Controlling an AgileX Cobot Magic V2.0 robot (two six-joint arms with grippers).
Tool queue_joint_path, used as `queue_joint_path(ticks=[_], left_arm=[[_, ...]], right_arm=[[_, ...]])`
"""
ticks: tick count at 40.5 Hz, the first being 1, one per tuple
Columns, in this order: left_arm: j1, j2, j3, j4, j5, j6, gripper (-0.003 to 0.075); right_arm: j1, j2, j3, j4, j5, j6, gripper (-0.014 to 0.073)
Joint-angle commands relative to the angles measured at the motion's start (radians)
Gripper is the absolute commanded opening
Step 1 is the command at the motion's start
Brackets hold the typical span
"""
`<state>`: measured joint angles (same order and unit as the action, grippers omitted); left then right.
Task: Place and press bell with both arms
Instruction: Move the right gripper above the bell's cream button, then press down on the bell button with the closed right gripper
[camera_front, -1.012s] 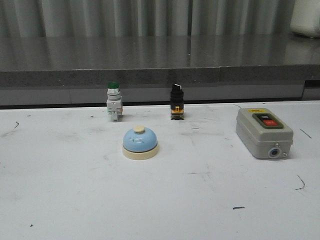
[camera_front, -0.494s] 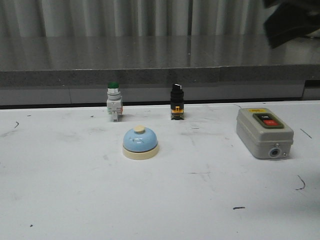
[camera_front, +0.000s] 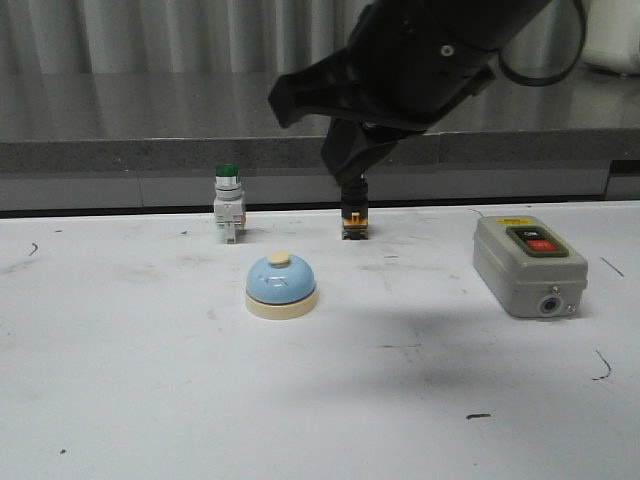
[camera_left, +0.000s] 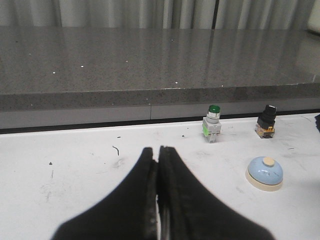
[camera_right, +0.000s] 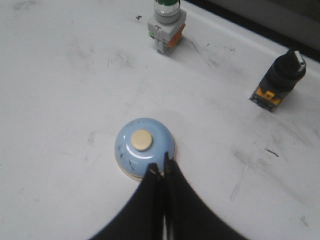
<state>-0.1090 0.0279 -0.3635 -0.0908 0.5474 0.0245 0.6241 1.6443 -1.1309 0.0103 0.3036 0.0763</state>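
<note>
The bell (camera_front: 281, 286) is sitting on the tabletop (camera_front: 120, 380). The right pincer (camera_right: 161, 172), pressed together, is hanging above it; missing the button (camera_right: 141, 140) could be pushing the bell sideways.

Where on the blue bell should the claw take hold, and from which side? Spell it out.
Grip the bell low, across its cream round base, coming straight down from above with the fingers either side. It stands upright and alone on the table, with clear space all round. The dome is smooth and sloped, so fingers would likely slip there. The right claw, now shut, must open first.
</note>
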Motion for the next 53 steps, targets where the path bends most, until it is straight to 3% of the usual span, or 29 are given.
queue_joint_path(ticks=[1, 14, 53], left_arm=[[0.002, 0.012, -0.025, -0.005, -0.072, -0.009, -0.0020], [0.002, 0.012, -0.025, -0.005, -0.072, -0.009, -0.0020], [0.002, 0.012, -0.025, -0.005, -0.072, -0.009, -0.0020]], right_arm=[[0.001, 0.024, -0.116, 0.022, 0.014, 0.001, -0.0067], [0.034, 0.202, -0.284, 0.031, 0.064, 0.001, -0.0067], [0.039, 0.259, -0.284, 0.031, -0.001, 0.001, -0.0067]])
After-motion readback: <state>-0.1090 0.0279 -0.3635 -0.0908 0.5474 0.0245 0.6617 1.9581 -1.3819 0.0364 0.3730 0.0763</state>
